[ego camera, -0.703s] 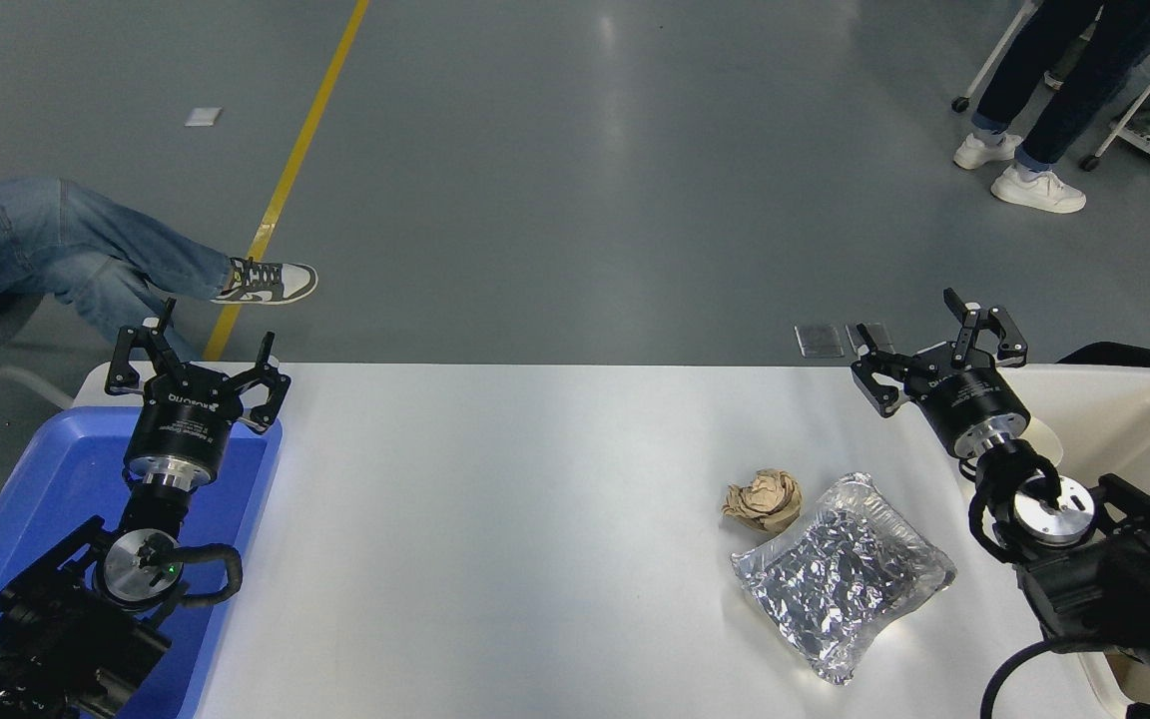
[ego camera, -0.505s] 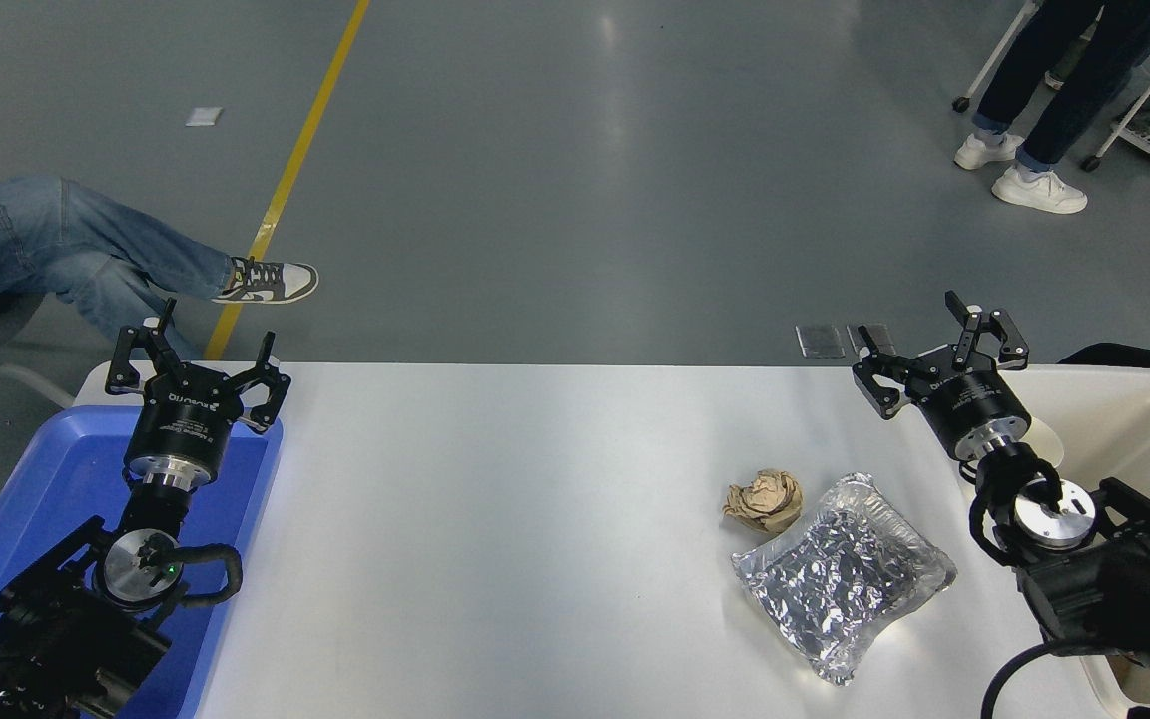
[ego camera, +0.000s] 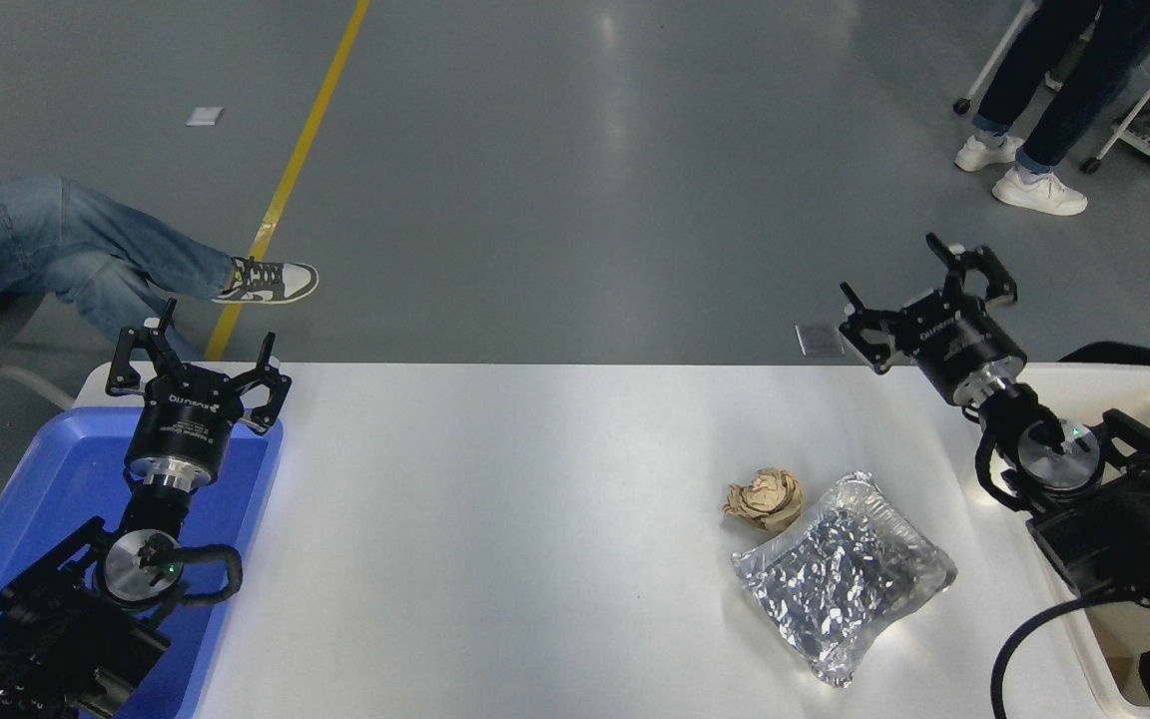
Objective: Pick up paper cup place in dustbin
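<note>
The dustbin (ego camera: 1149, 384) is a large cream-white tub at the table's right edge; my right arm covers much of it. The paper cup is not visible in this frame. My right gripper (ego camera: 891, 270) is open and empty. It is held up over the table's far right edge, just left of the dustbin's far corner. My left gripper (ego camera: 201, 345) is open and empty, parked at the lower left over the far end of the blue tray (ego camera: 56, 469).
A crumpled brown paper ball (ego camera: 764, 499) lies on the white table (ego camera: 495, 519), with a crinkled silver foil pouch (ego camera: 843, 574) right beside it. People's legs show on the floor at far left and top right.
My right gripper has risen and moved away from me, towards the table's far edge. A small white shape that showed behind its wrist beside the dustbin no longer shows. The left arm has not moved.
</note>
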Robot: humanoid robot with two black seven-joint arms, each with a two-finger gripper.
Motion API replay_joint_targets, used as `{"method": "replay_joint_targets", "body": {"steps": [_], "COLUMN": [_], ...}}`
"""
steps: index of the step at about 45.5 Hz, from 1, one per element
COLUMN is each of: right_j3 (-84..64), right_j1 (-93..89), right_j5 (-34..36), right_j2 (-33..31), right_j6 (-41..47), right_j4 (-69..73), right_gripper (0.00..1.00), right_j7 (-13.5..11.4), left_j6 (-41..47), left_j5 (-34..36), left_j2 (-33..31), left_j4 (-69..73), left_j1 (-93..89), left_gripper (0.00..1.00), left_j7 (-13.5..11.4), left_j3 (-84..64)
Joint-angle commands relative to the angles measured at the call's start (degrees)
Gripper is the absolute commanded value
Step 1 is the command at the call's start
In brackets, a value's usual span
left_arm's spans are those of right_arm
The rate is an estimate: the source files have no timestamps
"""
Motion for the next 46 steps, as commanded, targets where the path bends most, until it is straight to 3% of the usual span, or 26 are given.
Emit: {"method": "replay_joint_targets", "body": {"steps": [1,14,26,35,46], "right_j3": [-19.10,-53.63,-84.40,-92.50,-106.03], "right_j1": [17.62,38.98,63.50,75.55,83.38], "right_j5": [-16.47,-36.86,-46.27,-45.76,-37.93], "right_j2": [-4.11,-5.08,-2.80,-1.03,-1.38], "right_j6": [0.30,0.47,6.18,9.26,9.26], "right_j4": [1.99,14.81,42.48,58.93,69.49], "right_gripper": [1.00,1.00,1.00,1.00,1.00], "right_j7": [-0.02,0.24,0.59,0.68,0.77], "left_j6": [0.04,0.04,-0.05,0.04,0.04], "left_j5": [0.01,0.01,0.09,0.10,0.10], "left_j2": [0.00,0.00,0.00,0.00,0.00], "left_j4": [0.01,0.01,0.01,0.01,0.01], "left_j1": [0.00,0.00,0.00,0.00,0.09], "left_gripper": [1.00,1.00,1.00,1.00,1.00], "left_j7": [0.00,0.00,0.00,0.00,0.00], "left_j3": [0.01,0.01,0.01,0.01,-0.08]}}
